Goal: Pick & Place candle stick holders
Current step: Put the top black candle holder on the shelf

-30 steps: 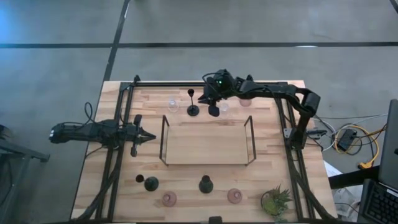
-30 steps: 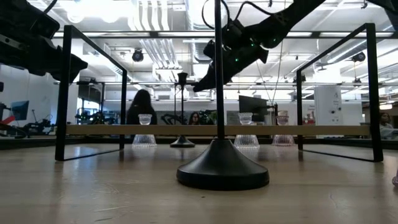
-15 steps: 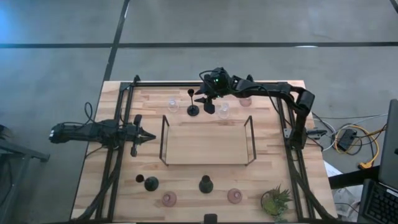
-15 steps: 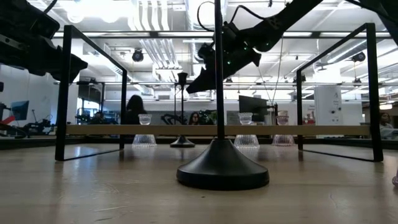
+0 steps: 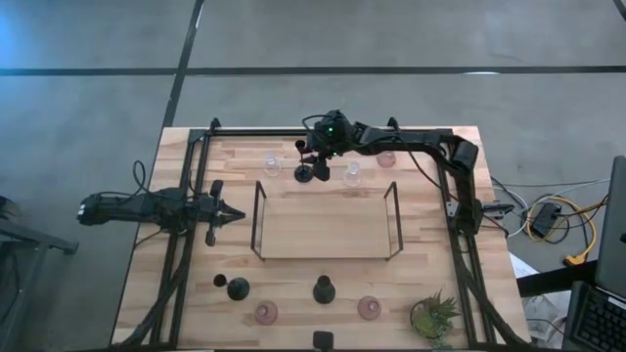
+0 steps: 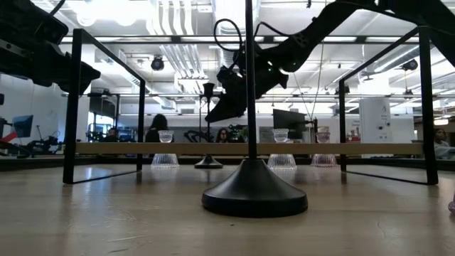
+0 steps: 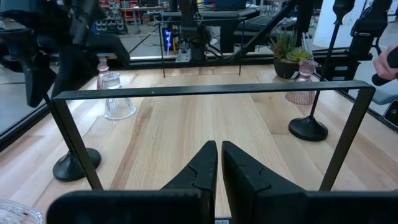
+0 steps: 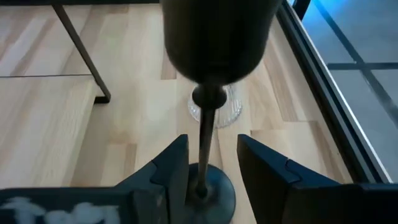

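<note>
A black candle stick holder (image 5: 303,174) with a round base and thin stem stands on its base at the table's far side. My right gripper (image 8: 212,143) is open, with one finger on each side of the stem (image 8: 204,146), about halfway up; I see no touch. It also shows in the high view (image 5: 313,164). My left gripper (image 7: 219,163) is shut and empty at the table's left (image 5: 231,213). Two clear glass holders (image 5: 272,164) (image 5: 352,173) and a pink one (image 5: 386,158) stand in the same far row.
A black wire-frame rack with a wooden shelf (image 5: 326,227) stands in the table's middle. Near the front edge stand two black holders (image 5: 238,288) (image 5: 324,289), two pink glass ones (image 5: 266,313) (image 5: 369,308) and a small green potted plant (image 5: 433,315).
My right gripper has gone toward the table's left edge and down, to the far black holder; its open fingers now stand on either side of the stem. The holder has stayed where it was.
</note>
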Available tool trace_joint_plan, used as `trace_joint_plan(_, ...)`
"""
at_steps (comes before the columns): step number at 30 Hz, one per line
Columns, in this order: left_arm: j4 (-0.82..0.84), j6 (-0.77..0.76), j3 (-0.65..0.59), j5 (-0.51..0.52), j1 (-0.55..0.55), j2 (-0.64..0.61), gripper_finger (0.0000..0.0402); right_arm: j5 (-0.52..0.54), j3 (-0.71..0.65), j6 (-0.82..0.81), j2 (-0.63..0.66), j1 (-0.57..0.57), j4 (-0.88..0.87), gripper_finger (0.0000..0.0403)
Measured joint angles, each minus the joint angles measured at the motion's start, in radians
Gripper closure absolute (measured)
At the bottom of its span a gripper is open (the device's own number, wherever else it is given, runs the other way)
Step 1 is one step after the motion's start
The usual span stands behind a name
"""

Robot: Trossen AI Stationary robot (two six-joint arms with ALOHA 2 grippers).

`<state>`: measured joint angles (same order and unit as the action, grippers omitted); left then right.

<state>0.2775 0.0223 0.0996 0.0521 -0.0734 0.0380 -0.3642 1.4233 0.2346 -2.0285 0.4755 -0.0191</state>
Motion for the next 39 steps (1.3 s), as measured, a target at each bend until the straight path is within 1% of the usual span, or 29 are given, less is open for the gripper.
trace_joint_plan(4,0.000,0.000,0.000,0.000,0.000,0.000,0.0374,-0.001,0.012,0.002,-0.005,0.000,0.001,0.0312)
trace_joint_plan(9,0.000,0.000,0.000,0.000,0.000,0.000,0.0374,-0.002,0.013,0.017,0.017,0.000,-0.009,0.0382)
trace_joint_plan(13,0.000,0.000,0.000,0.001,0.000,0.000,0.0374,-0.003,0.012,0.047,0.082,0.000,-0.060,0.0389)
trace_joint_plan(17,0.000,0.000,0.000,0.001,0.000,0.000,0.0374,-0.008,0.012,0.075,0.197,0.000,-0.193,0.0391)
trace_joint_plan(21,0.000,0.000,0.000,0.001,0.000,0.000,0.0374,-0.071,0.012,0.086,0.314,-0.010,-0.350,0.0392)
trace_joint_plan(24,0.000,0.000,0.000,0.001,0.000,0.001,0.0374,-0.108,0.012,0.088,0.389,-0.038,-0.430,0.0392)
trace_joint_plan(30,0.000,0.000,0.000,0.001,0.000,0.002,0.0374,-0.111,0.005,0.098,0.513,-0.129,-0.579,0.0393)
trace_joint_plan(35,0.000,0.000,0.000,0.001,0.000,0.002,0.0374,-0.112,-0.047,0.078,0.587,-0.203,-0.625,0.0392)
trace_joint_plan(39,0.000,0.000,0.000,0.001,0.000,0.002,0.0374,-0.111,-0.111,0.070,0.633,-0.233,-0.627,0.0392)
